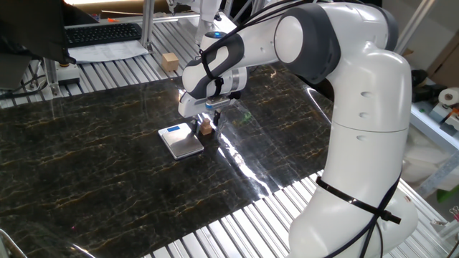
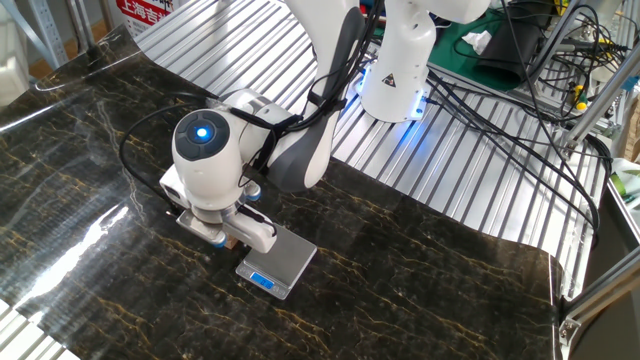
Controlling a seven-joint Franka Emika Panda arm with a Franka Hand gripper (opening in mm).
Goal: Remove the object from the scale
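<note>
Fig. legend. Franka arm w/ gripper (image 1: 206, 123) lowered just beside the scale (image 1: 181, 140), on a side adjoining the one with its blue display strip (image 1: 172, 131). The object (image 1: 206, 128), a tiny tan-brown block, sat low between the fingers, off the platform and at or just above the dark marbled table (image 1: 86, 165); contact w/ the table could not be told. Whether the fingers were clamped on the block or parted around it could not be told at this res. In the other fixed view the scale (image 2: 277, 263) showed a bare platform; the gripper (image 2: 232, 238) was mostly hidden under the wrist, and only a sliver of tan showed there.

Handling, as judgement: block prob. wood, so light, stiff, not fragile; flat sides give fair friction. Best taken across two opposite flat faces, near mid-height. Its small size leaves little margin, and a skewed pinch could flick it out.

Writing: part of a red sign (image 2: 145, 8) w/ white characters at the frame top, too cropped to read. No brand legible on the scale or arm. A larger light-tan cube (image 1: 170, 61) stood well apart on the slatted surface, near a keyboard (image 1: 102, 33).
</note>
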